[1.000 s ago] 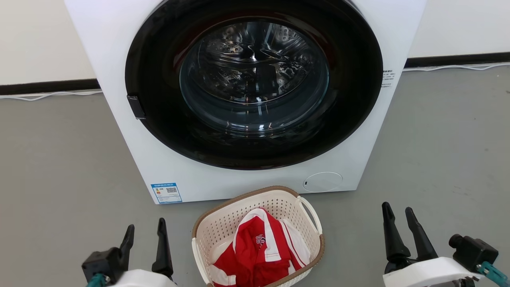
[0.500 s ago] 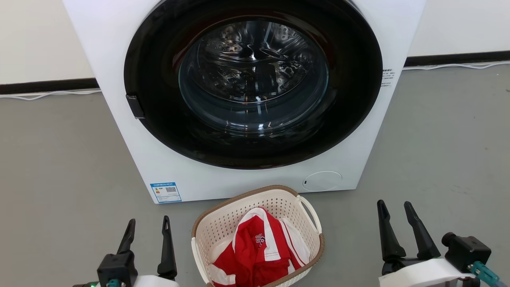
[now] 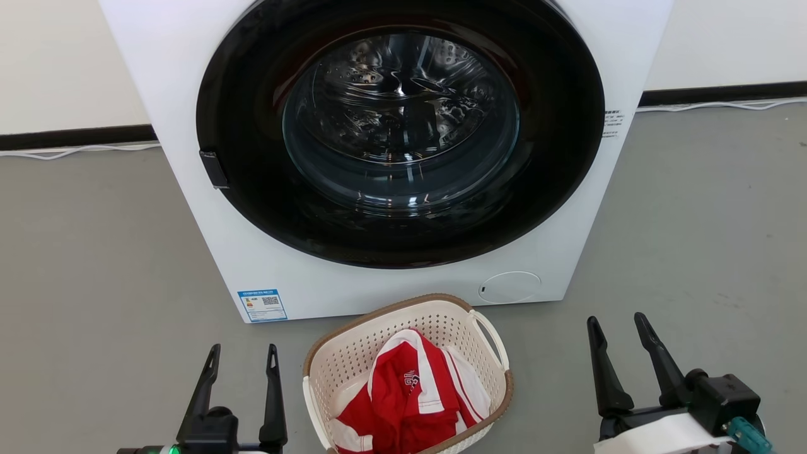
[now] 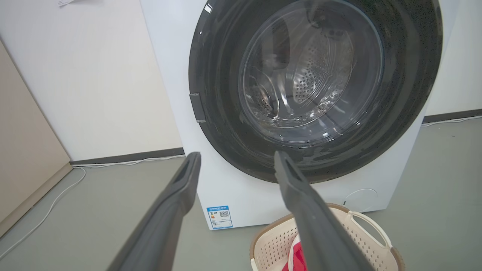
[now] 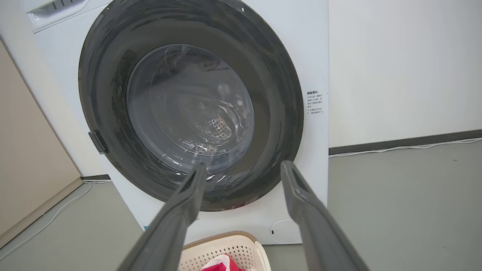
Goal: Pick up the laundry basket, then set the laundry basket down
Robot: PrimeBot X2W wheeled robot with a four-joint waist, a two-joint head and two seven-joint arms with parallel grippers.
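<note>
Cream-white plastic: the laundry basket point(image 3: 345, 369) is stood upright on the grey floor point(image 3: 94, 265), just in front of the washing machine point(image 3: 315, 293) and between the two grippers, so that each side can be reached by one arm.
Brown rim: the opening is kept level and turned upward, so the load is contained.
Red-and-white garment point(image 3: 410, 397): it is heaped loosely inside the basket; an upright lift is therefore judged necessary.
Loop handles: one white loop point(image 3: 495, 337) is seen on the basket's right side; its partner on the left side is cut off low in the head view and is probably placed to match.
Left gripper point(image 3: 244, 349): it is held wide apart and empty, near the basket's left side but not touching, fingers pointed towards the machine.
Right gripper point(image 3: 616, 320): it is likewise spread wide with nothing held, and is set well apart from the right handle.
Machine door point(image 3: 403, 126): it is closed, and the basket is left clear of it.
Step judged: the pick-up is not yet begun; both sides are being lined up.
Risk judged: an uneven grasp could tip the basket.
</note>
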